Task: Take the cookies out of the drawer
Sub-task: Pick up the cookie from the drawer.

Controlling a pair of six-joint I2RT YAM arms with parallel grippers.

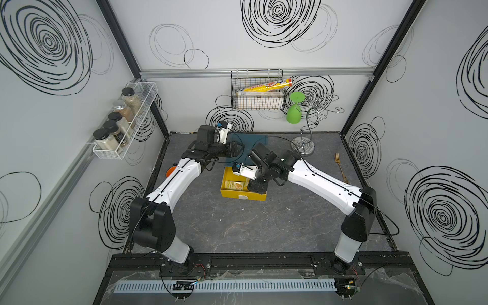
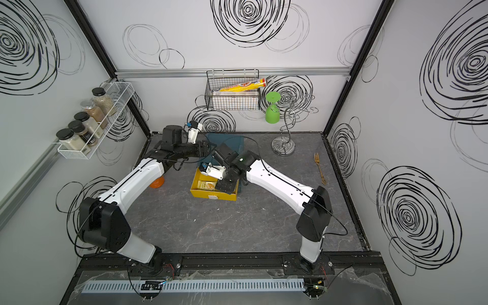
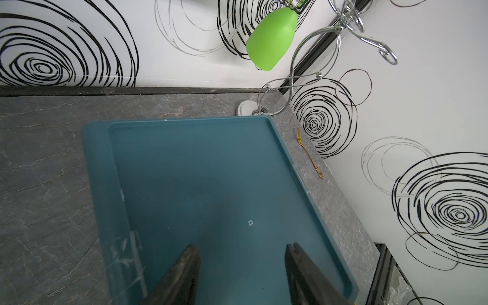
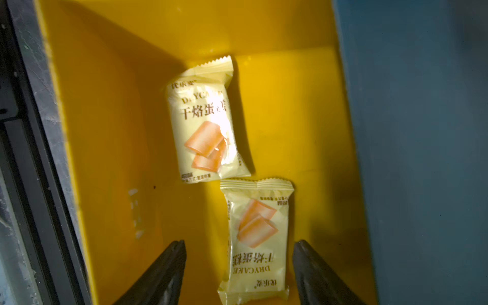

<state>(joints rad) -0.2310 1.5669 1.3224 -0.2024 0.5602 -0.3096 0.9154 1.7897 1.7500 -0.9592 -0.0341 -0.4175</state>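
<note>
As its jaws gape, the right end effector (image 4: 239,241) flanks 1 cookie (image 4: 260,227).

Top views: high at 6 o'clock, looking down over the whole tabletop (image 1: 237,224), nearly identical.
Left wrist: close above the blue tray (image 3: 184,171).
Right wrist: closer, into the yellow drawer (image 4: 105,132).
Shared: both appear in both top views.

Drawer (image 4: 105,132) floor bare beside 2 packets (image 4: 208,118) — right pincer (image 4: 239,241) straddles 1

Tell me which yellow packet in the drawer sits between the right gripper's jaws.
The packet between the open jaws of the right gripper; the other packet lies wholly past them, farther along the drawer.
</note>
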